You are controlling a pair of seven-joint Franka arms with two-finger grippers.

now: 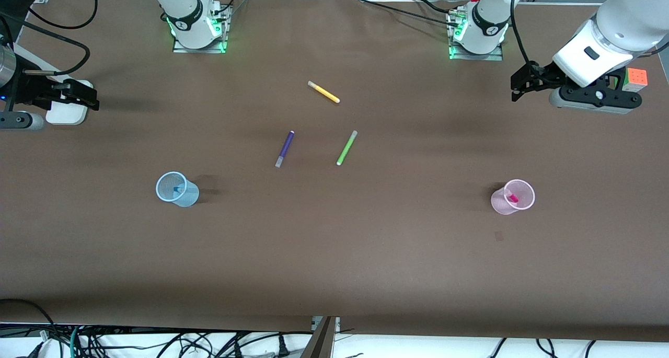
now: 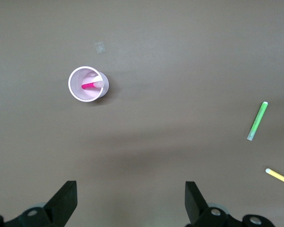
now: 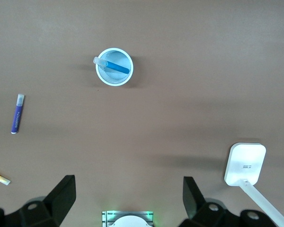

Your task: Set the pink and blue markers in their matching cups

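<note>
1. Nearest the front camera: pink cup (image 1: 512,196), translucent, pale, rolled rim, upright toward the left arm's end of the tabletop (image 1: 334,264). Inside it, leaning on the rim, pink marker (image 1: 511,195), magenta body with a pale cap end up.
2. About level with it, toward the right arm's end: blue cup (image 1: 177,189), translucent, pale blue, upright. Inside it, blue marker (image 3: 114,66), bright blue body, pale greyish cap resting over the rim.
3. Farther from the camera, mid-tabletop: purple marker (image 1: 284,149) and green marker (image 1: 346,148), lying flat, near each other but apart, both slanted.
4. Farther still: yellow marker (image 1: 323,92), flat, alone, pale cap toward the right arm's end.
5. Left end effector (image 1: 517,89), fingers spread wide, nothing between them, held in the air over the tabletop at its own end; moving slowly. Multicoloured puzzle cube (image 1: 635,79) just beside that arm's wrist.
6. Right end effector (image 1: 89,97), fingers likewise spread and empty, held over a white rounded pad (image 1: 65,116) at its own end; waiting.
7. Tabletop: plain brown covering, smooth, soft shadows under cups and arms.
8. Farthest: two arm bases (image 1: 196,26) lit green along the tabletop's edge, black cables trailing around them; more cables on the floor below the near edge.
</note>
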